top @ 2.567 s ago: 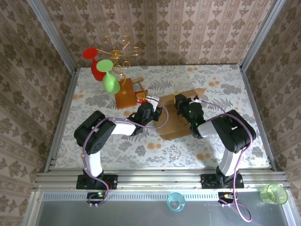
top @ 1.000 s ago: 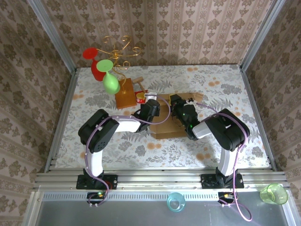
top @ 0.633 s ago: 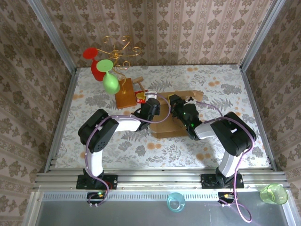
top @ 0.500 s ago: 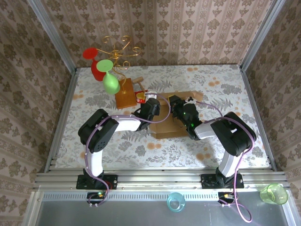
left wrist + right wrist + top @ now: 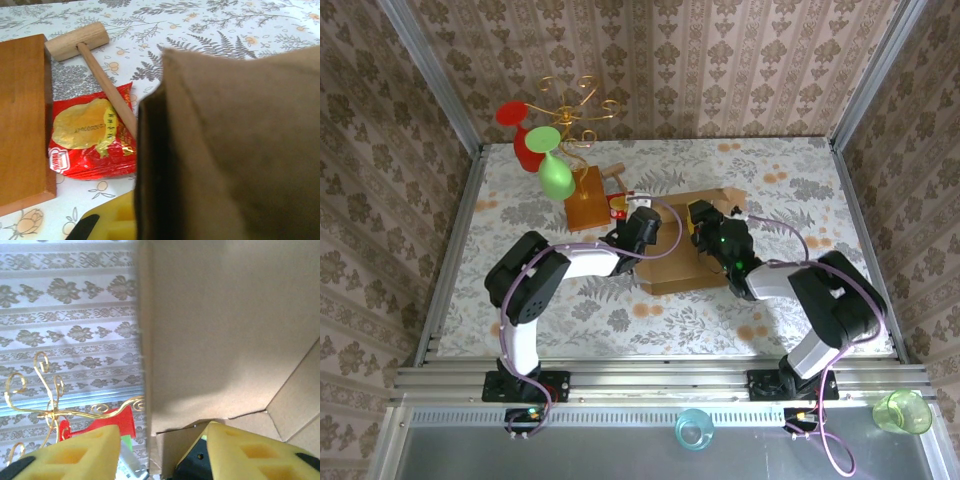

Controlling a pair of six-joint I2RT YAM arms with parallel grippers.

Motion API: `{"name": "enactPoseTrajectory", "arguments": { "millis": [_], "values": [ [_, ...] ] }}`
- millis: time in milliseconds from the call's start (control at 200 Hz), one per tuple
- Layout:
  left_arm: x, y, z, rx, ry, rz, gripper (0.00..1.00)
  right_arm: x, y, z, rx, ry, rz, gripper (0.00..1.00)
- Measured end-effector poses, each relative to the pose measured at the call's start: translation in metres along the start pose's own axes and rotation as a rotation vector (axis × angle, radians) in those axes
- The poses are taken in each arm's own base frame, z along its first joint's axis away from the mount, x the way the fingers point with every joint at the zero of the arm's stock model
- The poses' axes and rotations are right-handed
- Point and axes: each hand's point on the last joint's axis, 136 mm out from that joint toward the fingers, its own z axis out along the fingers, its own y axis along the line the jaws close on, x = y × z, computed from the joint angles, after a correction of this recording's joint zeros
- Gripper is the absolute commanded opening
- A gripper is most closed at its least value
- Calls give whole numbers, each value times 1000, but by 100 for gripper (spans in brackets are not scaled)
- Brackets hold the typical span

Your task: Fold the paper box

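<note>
The paper box (image 5: 672, 268) is brown cardboard lying mid-table, with a panel standing upright between the two arms. My left gripper (image 5: 647, 224) is at the box's left wall. In the left wrist view one yellow finger (image 5: 111, 221) lies just outside the cardboard edge (image 5: 150, 165), and the cardboard hides the other finger. My right gripper (image 5: 706, 219) reaches in from the right. In the right wrist view it (image 5: 164, 434) is open, its yellow fingers (image 5: 75, 450) straddling the upright panel's edge (image 5: 145, 365). The box's inner face (image 5: 225, 325) lies behind that edge.
A wooden block (image 5: 588, 198) with a gold wire stand holds red (image 5: 525, 150) and green (image 5: 556, 178) glasses at back left. A red snack packet (image 5: 90, 132) and a wooden mallet (image 5: 77, 41) lie just left of the box. Teal (image 5: 693, 428) and green (image 5: 902, 411) cups sit below the front rail.
The box has slid left towards my left gripper and its back flap has risen. My right arm's elbow has swung out to the right, its gripper shifting slightly right. The left gripper has moved a little to the left and back, and turned.
</note>
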Motion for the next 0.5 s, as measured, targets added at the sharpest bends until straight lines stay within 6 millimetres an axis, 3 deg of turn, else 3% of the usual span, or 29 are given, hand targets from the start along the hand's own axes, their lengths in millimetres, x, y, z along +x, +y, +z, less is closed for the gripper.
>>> {"name": "enactPoseTrajectory", "arguments": {
  "millis": [280, 500],
  "values": [
    [-4, 29, -18, -18, 10, 53, 0, -17, 37, -38, -30, -41, -160, 61],
    [-6, 46, -30, 51, 45, 111, 0, -38, 47, -62, 11, -95, -313, 60]
  ]
}}
